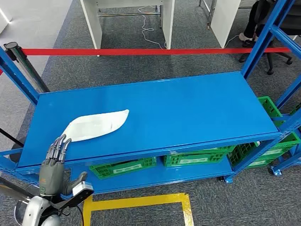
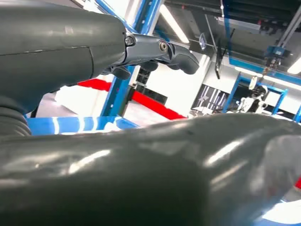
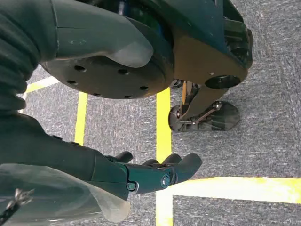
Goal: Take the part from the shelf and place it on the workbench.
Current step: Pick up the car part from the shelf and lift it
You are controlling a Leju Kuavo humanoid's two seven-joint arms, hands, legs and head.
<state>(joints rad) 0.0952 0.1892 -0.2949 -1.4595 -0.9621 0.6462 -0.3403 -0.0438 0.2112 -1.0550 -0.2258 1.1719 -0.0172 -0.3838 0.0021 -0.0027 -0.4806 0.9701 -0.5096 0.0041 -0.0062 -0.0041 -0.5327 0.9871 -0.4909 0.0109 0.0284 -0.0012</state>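
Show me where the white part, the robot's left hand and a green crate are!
white part [image 1: 96, 125], head view, its middle.
left hand [image 1: 53, 167], head view, its back.
green crate [image 1: 122, 167], head view, front wall.

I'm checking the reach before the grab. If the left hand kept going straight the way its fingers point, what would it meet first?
Most likely the white part on the blue shelf. The left hand, open, points up and slightly right toward the part's near end. Height above the shelf is unclear, so it might touch the shelf's front edge first.

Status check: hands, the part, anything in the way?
Left hand open at shelf front edge, just short of the white part. Right hand empty, hanging over the floor. Part lies flat, path clear.
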